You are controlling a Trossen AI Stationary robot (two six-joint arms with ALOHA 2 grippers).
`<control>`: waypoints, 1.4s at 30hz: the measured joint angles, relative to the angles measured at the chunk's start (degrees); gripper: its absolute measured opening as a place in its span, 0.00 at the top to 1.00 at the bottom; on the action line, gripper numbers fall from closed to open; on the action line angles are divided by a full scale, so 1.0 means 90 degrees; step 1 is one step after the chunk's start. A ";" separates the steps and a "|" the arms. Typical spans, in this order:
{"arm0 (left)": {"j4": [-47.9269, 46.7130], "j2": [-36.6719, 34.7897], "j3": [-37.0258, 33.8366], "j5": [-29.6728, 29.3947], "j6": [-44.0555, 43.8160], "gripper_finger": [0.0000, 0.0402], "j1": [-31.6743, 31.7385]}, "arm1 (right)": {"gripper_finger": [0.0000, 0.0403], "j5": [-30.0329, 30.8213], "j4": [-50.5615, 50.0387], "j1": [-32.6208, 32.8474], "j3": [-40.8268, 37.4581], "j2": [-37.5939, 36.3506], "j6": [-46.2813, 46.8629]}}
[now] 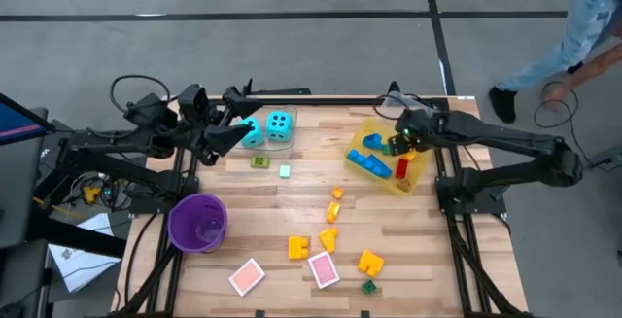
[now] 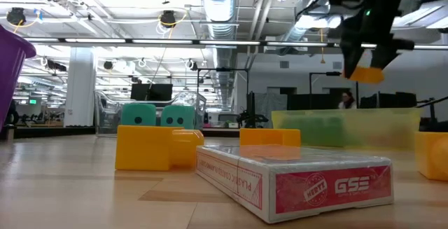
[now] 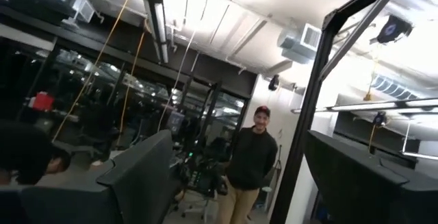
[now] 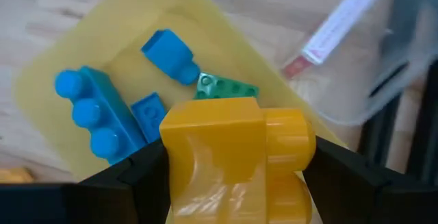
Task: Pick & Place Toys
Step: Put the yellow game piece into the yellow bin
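High view: wooden table [image 1: 292, 196] on grey floor, person [image 1: 573, 36] walking past.

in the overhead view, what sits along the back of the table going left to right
left arm's jaws → two cyan dice → yellow bin with blue bricks, and the right arm's jaws holding a yellow brick over it

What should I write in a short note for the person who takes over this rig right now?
Right gripper: shut on a yellow brick, above the yellow bin.
Left gripper: waits at the table's far left, beside the cyan dice.
Done: several blue bricks and one red lie in the bin.
Left: yellow and orange bricks, small green pieces, two pink cards and the dice, all on the table.
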 joint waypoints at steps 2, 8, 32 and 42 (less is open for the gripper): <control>-0.0023 0.0024 0.0006 -0.0046 0.0004 0.19 -0.0009 | 0.33 -0.0246 0.0310 -0.0256 -0.0156 0.0139 -0.0542; -0.0017 0.0029 0.0003 -0.0130 0.0008 0.20 -0.0080 | 0.33 -0.0661 0.0641 -0.0548 -0.0731 0.0604 -0.1519; -0.0016 0.0029 0.0003 -0.0430 0.0009 0.20 -0.0084 | 0.33 -0.0752 0.1367 -0.0704 -0.1636 0.0621 -0.1759; -0.0019 0.0029 0.0001 -0.0429 0.0009 0.20 -0.0084 | 0.21 -0.1001 0.1419 -0.0709 -0.1636 0.0604 -0.1432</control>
